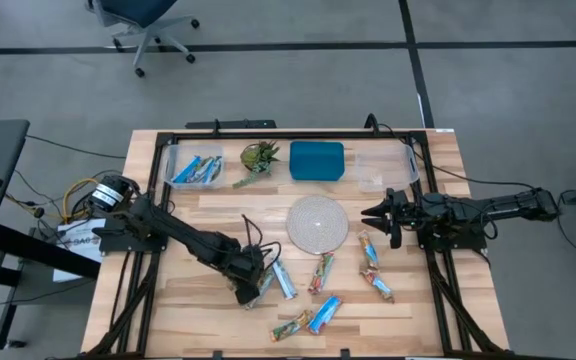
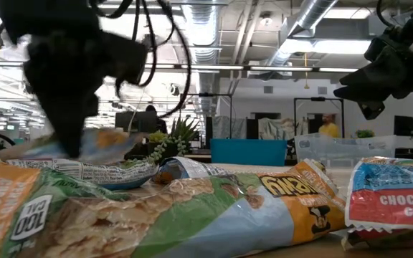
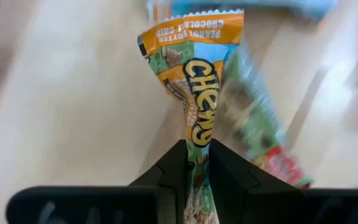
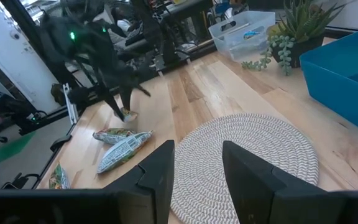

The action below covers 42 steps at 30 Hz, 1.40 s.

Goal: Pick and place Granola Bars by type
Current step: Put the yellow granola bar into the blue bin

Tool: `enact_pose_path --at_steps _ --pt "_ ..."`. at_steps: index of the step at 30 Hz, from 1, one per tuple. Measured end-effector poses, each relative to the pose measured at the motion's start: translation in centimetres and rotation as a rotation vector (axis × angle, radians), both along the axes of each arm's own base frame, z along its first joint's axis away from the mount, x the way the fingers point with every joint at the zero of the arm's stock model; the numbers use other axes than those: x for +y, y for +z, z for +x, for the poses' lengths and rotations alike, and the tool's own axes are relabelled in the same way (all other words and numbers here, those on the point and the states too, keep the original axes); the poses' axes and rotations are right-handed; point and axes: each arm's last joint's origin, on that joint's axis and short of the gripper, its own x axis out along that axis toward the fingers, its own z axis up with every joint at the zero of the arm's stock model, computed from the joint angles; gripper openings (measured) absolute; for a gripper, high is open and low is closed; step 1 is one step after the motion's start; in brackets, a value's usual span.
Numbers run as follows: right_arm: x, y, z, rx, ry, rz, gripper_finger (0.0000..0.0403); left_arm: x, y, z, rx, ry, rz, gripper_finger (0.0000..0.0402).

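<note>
My left gripper [image 1: 251, 288] [image 3: 199, 155] stands near the table's front left, pointing steeply down, shut on a green-and-orange granola bar [image 3: 194, 74]. A second green bar [image 3: 253, 124] lies right beside it, and a blue bar [image 1: 285, 280] lies just to its right. More bars lie flat on the wood: orange-red ones [image 1: 320, 272] [image 1: 368, 250] [image 1: 376, 286], a blue one [image 1: 325, 312] and a green one [image 1: 290, 326]. Blue bars sit in the clear bin [image 1: 195, 170] at the far left. My right gripper [image 1: 378, 212] [image 4: 197, 162] waits open at the right, level. My left gripper pinches the green-and-orange bar between its two fingers [image 3: 229, 177], across the wrapper [image 3: 199, 134], which is crumpled narrow there. The fingers come from above, slanting down. The bar's orange end sticks out ahead of the fingers. I cannot tell whether it is clear of the table.
A round woven mat [image 1: 317, 222] lies mid-table. At the far edge stand a green plant [image 1: 258, 160], a blue bin [image 1: 317, 160] and a clear bin [image 1: 383, 165]. A black frame [image 1: 423, 180] runs around the table's edges.
</note>
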Motion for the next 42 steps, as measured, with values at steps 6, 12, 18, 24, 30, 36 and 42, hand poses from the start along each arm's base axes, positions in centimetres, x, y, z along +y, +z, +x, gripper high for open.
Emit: enact_pose_path --at_steps 6,12,18,24,30,36,42 --pt "0.0 0.0 0.0 -0.001 0.000 0.000 0.0127 2.6 3.4 0.3 -0.132 0.077 0.015 0.0046" --pt "0.0 0.0 0.0 0.001 0.000 0.000 0.0127 6.2 6.6 1.1 -0.321 0.186 -0.018 0.0046" --pt "0.0 0.0 0.0 -0.001 0.000 0.000 0.0127 10.0 9.5 2.3 -0.576 0.252 -0.062 0.0045" --pt "0.0 0.0 0.0 0.000 0.000 0.000 0.0127 14.2 11.8 3.4 -0.835 0.335 -0.069 0.0045" --pt "0.0 0.0 0.0 -0.001 0.000 0.000 0.0127 19.0 12.7 3.1 -0.937 0.468 -0.027 0.0045" --pt "0.0 0.0 0.0 -0.001 0.000 0.000 0.0127 23.2 12.4 2.0 -0.933 0.541 -0.020 0.0045" --pt "0.0 0.0 0.0 -0.001 0.000 0.000 0.0127 25.8 12.8 1.2 -0.936 0.530 0.058 0.0045"
